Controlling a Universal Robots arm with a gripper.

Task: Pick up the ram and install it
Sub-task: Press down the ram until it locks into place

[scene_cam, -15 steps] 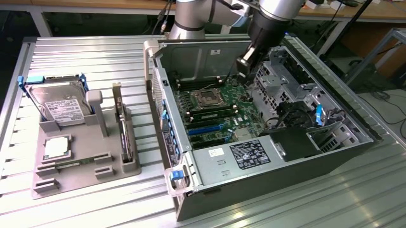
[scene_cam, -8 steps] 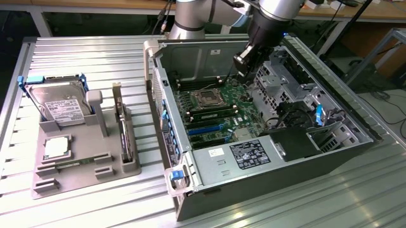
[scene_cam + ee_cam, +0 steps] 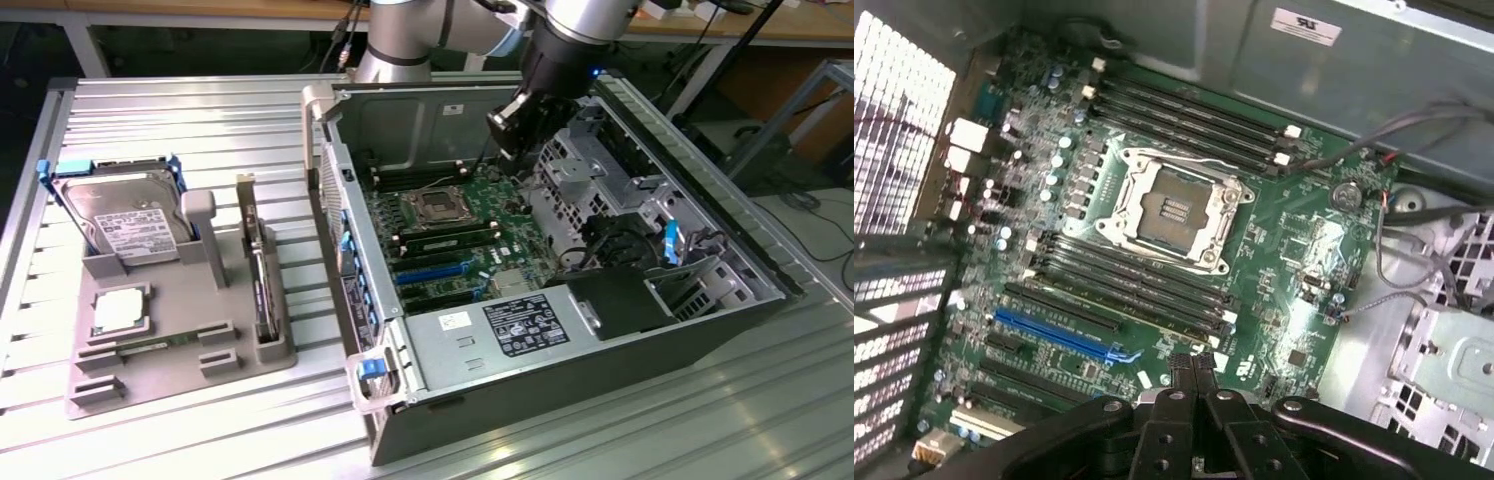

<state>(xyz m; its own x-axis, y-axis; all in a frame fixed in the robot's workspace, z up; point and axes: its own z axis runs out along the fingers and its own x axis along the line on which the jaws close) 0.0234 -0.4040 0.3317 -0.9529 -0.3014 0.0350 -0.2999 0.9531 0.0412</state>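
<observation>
My gripper (image 3: 515,128) hangs inside the open computer case (image 3: 400,105), above the far end of the green motherboard (image 3: 461,235). In the wrist view its two black fingertips (image 3: 1184,372) meet with nothing between them, so the gripper (image 3: 1194,370) is shut and empty. It hovers over the board near the memory slots (image 3: 1134,290) beside the CPU socket (image 3: 1174,210). A long, narrow stick that looks like the ram (image 3: 447,240) lies in one of these slots just below the socket. I cannot tell whether it is fully seated.
A grey tray (image 3: 174,375) at the exterior view's left holds a silver hard drive (image 3: 127,215), a CPU (image 3: 120,310) and an upright card (image 3: 263,285). Drive cages and cables (image 3: 627,235) crowd the case's right side. The power supply (image 3: 534,325) fills its near end.
</observation>
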